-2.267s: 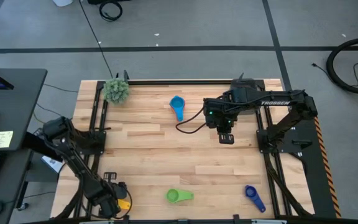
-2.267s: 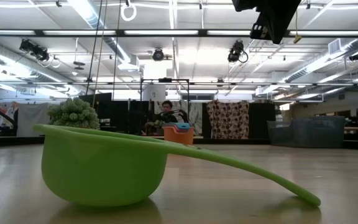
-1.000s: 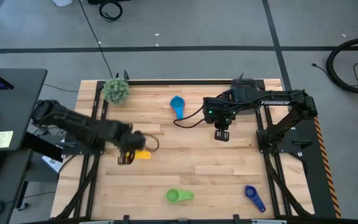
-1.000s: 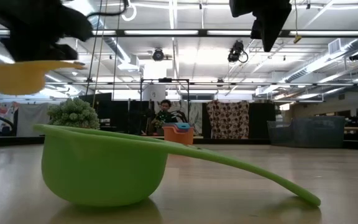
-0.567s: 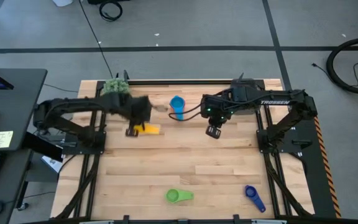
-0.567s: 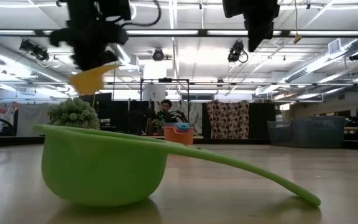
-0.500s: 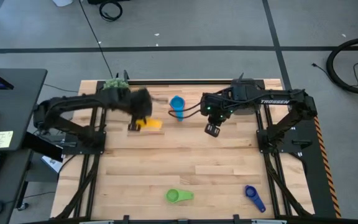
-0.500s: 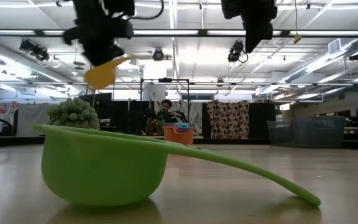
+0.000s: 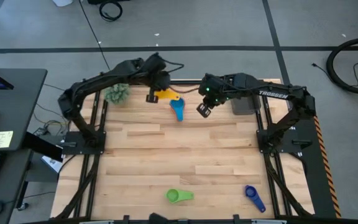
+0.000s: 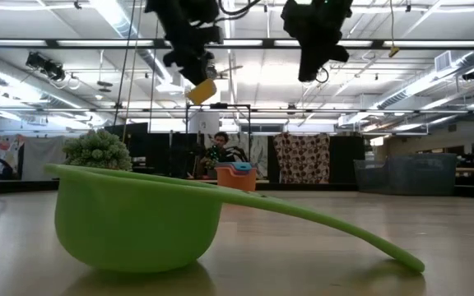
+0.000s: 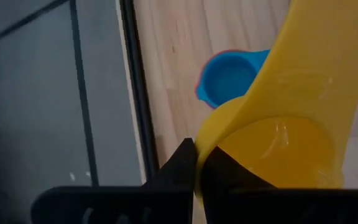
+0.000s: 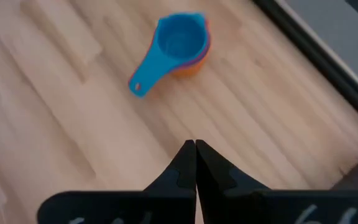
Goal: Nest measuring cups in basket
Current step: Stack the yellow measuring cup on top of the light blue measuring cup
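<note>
Since half a second ago the left gripper point(image 9: 151, 94) has carried the yellow cup point(image 9: 165, 95) from mid-table to the far edge, jaws clamped on its rim, just beside the nested blue stack point(image 9: 177, 107); left arm stretched far across; right gripper point(image 9: 203, 110) shifted slightly toward the stack, jaws closed, empty; green cup point(image 9: 179, 196) and dark blue cup point(image 9: 253, 196) lie near the front edge.

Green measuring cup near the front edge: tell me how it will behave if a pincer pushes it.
The green measuring cup looks like thin plastic, so it is probably light and would slide easily on the smooth wooden table. Its long handle rests on the wood, so a push there would likely swing it round. The rounded bowl may rock.
</note>
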Controlling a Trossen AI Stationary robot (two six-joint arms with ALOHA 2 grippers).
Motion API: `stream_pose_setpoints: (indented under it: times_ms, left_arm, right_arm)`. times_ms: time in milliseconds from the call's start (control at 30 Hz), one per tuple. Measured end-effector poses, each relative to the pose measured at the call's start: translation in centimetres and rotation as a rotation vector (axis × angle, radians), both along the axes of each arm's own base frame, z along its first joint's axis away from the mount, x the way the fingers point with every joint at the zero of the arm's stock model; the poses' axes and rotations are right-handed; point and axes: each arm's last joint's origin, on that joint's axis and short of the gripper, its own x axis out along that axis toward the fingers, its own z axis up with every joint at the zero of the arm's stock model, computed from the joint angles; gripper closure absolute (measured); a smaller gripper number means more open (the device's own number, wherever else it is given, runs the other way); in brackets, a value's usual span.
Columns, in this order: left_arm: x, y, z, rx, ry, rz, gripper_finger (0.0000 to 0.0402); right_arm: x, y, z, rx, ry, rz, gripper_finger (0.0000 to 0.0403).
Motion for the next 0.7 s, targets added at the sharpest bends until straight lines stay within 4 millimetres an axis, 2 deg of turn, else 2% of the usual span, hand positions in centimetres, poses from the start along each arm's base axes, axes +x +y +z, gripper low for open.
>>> stream_pose_setpoints:
  times_ms: [133,233,400,700]
  left_arm:
    - [1.2,0.9,-1.2,0.000,0.029,-0.116,0.0391]
    - [1.6,1.2,-1.5,0.040,0.049,-0.173,0.0391]
    - [1.7,1.5,-1.5,0.100,0.056,-0.238,0.0391]
    - [2.1,2.0,-1.1,0.177,0.025,-0.279,0.0391]
  right_arm:
    - [0.2,-1.3,0.3,-0.005,-0.070,-0.038,0.0401]
    - [0.4,-2.0,0.6,0.045,-0.141,0.001,0.0398]
    - [0.8,-2.7,1.1,0.119,-0.243,0.153,0.0375]
    - [0.8,-3.5,1.3,0.151,-0.293,0.129,0.0333]
